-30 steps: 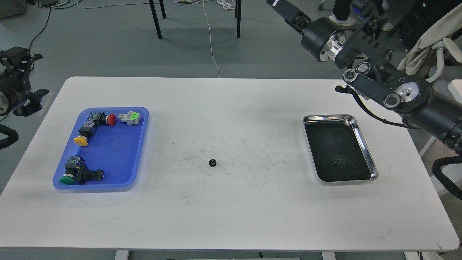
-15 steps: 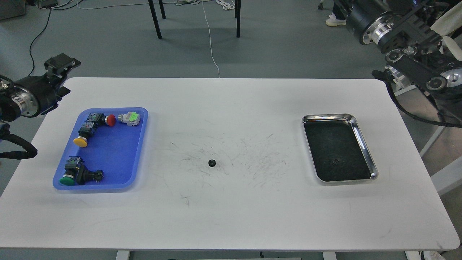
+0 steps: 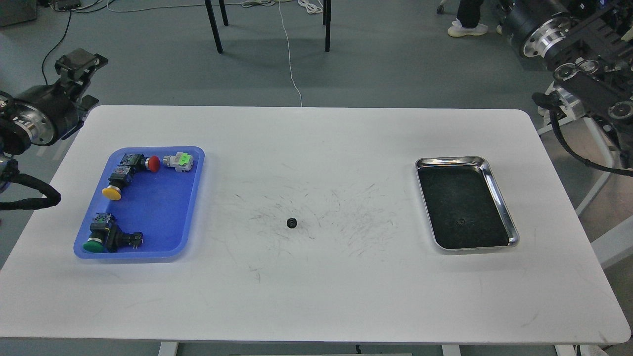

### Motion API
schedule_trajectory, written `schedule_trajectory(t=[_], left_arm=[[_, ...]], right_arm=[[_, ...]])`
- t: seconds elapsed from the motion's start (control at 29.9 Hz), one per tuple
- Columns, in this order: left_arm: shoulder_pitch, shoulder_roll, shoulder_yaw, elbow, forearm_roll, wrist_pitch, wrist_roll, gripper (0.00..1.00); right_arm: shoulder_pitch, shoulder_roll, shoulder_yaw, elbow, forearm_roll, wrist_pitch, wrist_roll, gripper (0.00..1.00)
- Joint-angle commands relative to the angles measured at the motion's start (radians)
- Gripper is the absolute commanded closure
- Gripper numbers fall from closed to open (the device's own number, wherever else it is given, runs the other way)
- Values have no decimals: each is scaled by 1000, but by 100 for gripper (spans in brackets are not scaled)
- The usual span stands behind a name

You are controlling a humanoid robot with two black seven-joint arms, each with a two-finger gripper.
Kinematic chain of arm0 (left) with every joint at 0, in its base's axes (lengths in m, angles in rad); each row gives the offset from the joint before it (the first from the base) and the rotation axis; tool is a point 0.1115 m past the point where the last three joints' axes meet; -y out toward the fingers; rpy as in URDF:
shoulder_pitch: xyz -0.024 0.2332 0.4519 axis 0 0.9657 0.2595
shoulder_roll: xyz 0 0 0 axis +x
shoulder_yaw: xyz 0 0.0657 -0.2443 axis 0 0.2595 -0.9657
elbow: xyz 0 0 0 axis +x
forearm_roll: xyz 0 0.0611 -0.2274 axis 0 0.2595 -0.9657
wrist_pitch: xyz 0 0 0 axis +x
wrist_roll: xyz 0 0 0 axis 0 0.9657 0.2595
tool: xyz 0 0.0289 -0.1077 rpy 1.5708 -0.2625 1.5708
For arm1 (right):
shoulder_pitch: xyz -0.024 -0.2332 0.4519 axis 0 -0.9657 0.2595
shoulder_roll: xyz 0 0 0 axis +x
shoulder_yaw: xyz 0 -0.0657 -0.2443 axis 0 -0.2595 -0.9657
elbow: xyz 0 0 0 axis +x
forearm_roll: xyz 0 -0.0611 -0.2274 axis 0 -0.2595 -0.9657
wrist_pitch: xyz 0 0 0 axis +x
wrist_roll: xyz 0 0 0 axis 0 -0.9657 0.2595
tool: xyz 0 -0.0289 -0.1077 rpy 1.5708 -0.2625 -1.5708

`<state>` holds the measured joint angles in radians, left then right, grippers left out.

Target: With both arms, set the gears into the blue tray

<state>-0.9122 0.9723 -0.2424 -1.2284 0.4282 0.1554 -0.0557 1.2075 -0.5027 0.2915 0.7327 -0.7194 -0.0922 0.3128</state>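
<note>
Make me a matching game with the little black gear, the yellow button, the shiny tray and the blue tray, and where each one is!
Things:
1. gear on the table
2. yellow-capped switch
3. steel tray
4. blue tray

Places:
A. on the table's left side, holding switches
B. on the bare white table, in the middle
C. on the table's right side, dark inside
D. inside the blue tray, near its far left part

Right pairs: 1-B, 2-D, 3-C, 4-A
</note>
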Motion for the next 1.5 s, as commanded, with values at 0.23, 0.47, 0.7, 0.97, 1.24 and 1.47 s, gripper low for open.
schedule_trajectory(t=[0.23, 0.47, 0.7, 0.97, 1.24, 1.47], left_arm=[[27, -1, 64, -155, 39, 121, -56, 7], [-102, 55, 325, -195, 213, 59, -62, 6], [-260, 33, 576, -226, 438, 62, -70, 6], [-390, -101, 771, -197, 555, 111, -75, 6], [-436, -271, 922, -169, 589, 168, -75, 6], [-505, -431, 1048, -114, 610, 179, -73, 6]], right_arm=[[-6, -5, 2, -1, 12, -3, 0, 8], [-10, -14, -11, -3, 35, 3, 0, 8], [-32, -20, -15, -1, 54, 12, -7, 6], [-95, -20, -15, -1, 81, 12, -12, 6], [-109, -20, -9, -24, 101, 16, -37, 6], [-109, -16, -12, -73, 394, 14, -66, 6]])
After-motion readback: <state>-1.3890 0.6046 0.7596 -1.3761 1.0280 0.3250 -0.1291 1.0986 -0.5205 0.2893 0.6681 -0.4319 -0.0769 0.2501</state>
